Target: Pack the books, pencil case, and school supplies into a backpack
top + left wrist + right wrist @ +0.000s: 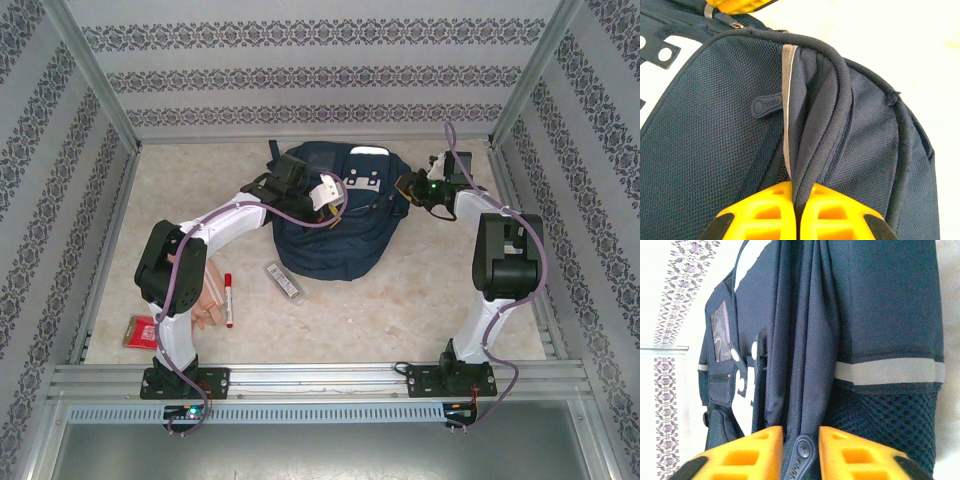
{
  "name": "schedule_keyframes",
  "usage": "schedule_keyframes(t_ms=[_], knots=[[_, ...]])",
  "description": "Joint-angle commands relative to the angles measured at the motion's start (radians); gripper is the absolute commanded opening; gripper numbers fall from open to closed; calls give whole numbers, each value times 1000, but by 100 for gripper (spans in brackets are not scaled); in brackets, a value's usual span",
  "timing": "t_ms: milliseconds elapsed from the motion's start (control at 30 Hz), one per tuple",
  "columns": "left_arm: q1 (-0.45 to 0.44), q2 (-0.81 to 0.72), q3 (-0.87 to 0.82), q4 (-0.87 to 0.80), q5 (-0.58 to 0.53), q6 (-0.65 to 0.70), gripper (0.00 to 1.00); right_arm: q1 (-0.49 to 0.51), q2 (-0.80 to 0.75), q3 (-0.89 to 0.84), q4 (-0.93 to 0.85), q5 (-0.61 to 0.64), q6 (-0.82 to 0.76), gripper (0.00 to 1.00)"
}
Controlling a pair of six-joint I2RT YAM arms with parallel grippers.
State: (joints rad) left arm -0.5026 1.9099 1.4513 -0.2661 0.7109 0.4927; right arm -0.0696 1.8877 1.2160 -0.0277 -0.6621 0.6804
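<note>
Now at the far centre of the surface (430, 300), the backpack (335, 225) is pinched by the left end effector (798, 189), clenched on a piped fold (842, 85), while the right end effector (801, 437) is part open around a zip pull (802, 454); steady opposing tension should open it cleanly.

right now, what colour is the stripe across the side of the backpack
Pale grey: the stripe on the navy backpack shows best in the right wrist view.
</note>
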Motion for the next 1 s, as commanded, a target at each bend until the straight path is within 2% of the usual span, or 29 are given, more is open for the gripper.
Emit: schedule_keyframes(t_ms=[0,133,467,533,967], knots=[[10,-20,11,-8,55,10,0,2,17,13,-2,7,-1,33],[10,-20,12,-8,54,10,0,2,19,8,-27,44,5,35],[10,-19,17,-12,56,10,0,13,68,45,-3,-34,16,30],[9,-19,17,-10,55,10,0,14,72,53,9,-56,3,23],[10,-18,20,-16,55,12,0,13,33,34,57,-94,-44,11]])
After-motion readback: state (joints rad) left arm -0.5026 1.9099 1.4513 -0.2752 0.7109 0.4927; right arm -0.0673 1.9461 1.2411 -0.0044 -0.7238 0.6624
